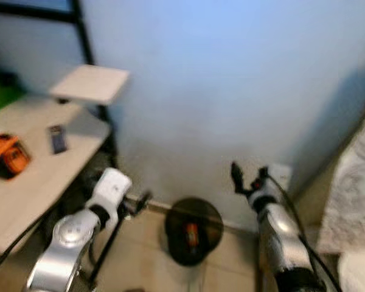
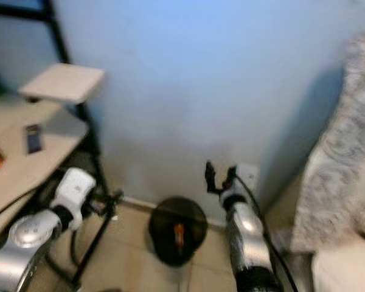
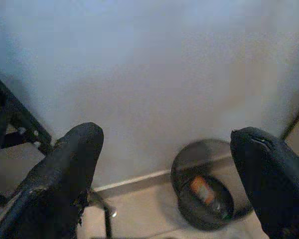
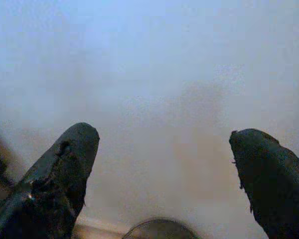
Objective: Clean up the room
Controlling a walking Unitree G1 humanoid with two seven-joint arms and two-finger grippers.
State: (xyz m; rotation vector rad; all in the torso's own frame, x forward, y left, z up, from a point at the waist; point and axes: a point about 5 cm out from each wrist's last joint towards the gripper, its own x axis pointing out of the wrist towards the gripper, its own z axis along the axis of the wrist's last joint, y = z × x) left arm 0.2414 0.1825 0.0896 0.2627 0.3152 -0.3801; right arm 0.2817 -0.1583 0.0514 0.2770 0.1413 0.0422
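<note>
While both arms face the wall, the bin [image 1: 193,230] sits on the floor between and below them, holding 1 orange item [image 1: 191,235]. On the desk [image 1: 30,182], beyond the left gripper's [image 3: 164,164] outer side, lie an orange thing [image 1: 6,156] and a small dark device [image 1: 58,139], long axis pointing away. Left arm is nearer these. Left gripper spread wide, empty; right gripper [image 4: 164,164] likewise wide and empty.

No legible text, labels or numbers; frames blurred, nothing readable on any surface.
</note>
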